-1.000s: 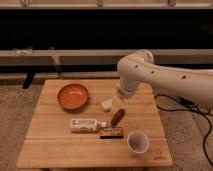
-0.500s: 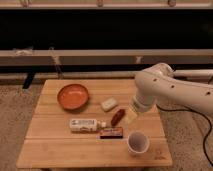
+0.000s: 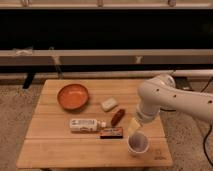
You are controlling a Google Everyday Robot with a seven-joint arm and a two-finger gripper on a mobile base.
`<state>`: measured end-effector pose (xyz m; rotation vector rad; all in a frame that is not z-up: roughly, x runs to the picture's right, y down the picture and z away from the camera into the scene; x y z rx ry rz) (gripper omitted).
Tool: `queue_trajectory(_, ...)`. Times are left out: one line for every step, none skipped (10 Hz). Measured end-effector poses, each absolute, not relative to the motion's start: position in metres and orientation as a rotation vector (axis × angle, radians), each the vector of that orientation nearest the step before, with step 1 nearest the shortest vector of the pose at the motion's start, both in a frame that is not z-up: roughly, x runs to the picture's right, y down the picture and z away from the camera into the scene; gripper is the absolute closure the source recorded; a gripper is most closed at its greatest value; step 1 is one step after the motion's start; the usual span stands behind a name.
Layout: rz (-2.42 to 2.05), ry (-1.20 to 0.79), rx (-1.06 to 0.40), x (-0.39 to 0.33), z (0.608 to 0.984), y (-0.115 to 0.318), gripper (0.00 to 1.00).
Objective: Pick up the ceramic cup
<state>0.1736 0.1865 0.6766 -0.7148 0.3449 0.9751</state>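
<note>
Gripper [image 3: 134, 126] hangs just above ceramic cup [image 3: 138, 144] at wooden table [image 3: 60, 150] front edge, apparently lined up for a grasp; whether it's open or closed can't be told.

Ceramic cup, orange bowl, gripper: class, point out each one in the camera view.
ceramic cup [image 3: 138, 144], camera view, its greyish inside.
orange bowl [image 3: 73, 96], camera view, bare inner floor.
gripper [image 3: 134, 127], camera view, its tip, just above the cup.
</note>
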Motion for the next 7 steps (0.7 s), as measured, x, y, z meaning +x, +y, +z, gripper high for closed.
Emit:
queue_trajectory(0.995, 0.353, -0.724, 0.18, 0.675, 0.194, 0.2)
queue_trajectory(1.006, 0.355, -0.735, 0.182, 0.675, 0.2, 0.2)
queue_trajectory(1.019, 0.354, -0.746, 0.183, 0.676, 0.206, 0.2)
queue_trajectory(1.039, 0.356, -0.76, 0.188, 0.678, 0.214, 0.2)
queue_trajectory(1.064, 0.352, -0.77, 0.192, 0.681, 0.22, 0.2)
queue_trajectory(1.082, 0.352, -0.778, 0.195, 0.683, 0.225, 0.2)
queue_trajectory(1.101, 0.354, -0.79, 0.199, 0.686, 0.233, 0.2)
